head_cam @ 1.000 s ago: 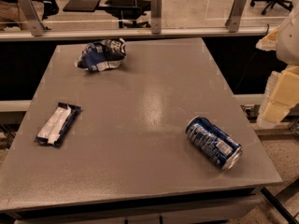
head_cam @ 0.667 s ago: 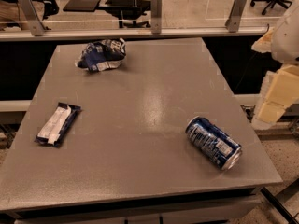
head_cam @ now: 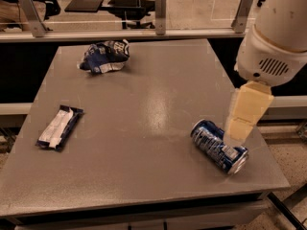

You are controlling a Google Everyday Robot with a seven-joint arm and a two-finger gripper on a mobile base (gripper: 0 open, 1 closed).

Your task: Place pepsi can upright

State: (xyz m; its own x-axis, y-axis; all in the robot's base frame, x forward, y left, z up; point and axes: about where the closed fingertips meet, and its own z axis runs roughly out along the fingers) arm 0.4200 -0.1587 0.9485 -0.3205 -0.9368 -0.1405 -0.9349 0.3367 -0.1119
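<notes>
gripper (head_cam: 239, 130) hangs over the table's (head_cam: 144, 171) right edge, its pale tip just beside the upper end of the pepsi can (head_cam: 219, 146); i cannot tell whether it is open or closed. the can lies on its side near the front right corner. a crumpled snack bag (head_cam: 104, 56) sits toward the back left corner, and a wrapped bar (head_cam: 59, 127) lies near the left edge.

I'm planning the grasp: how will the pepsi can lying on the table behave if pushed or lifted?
The pepsi can lies on its side near the edge of the table, so a push across its length would probably roll it. Its smooth metal wall may be slippery. The tool hangs close above it.
</notes>
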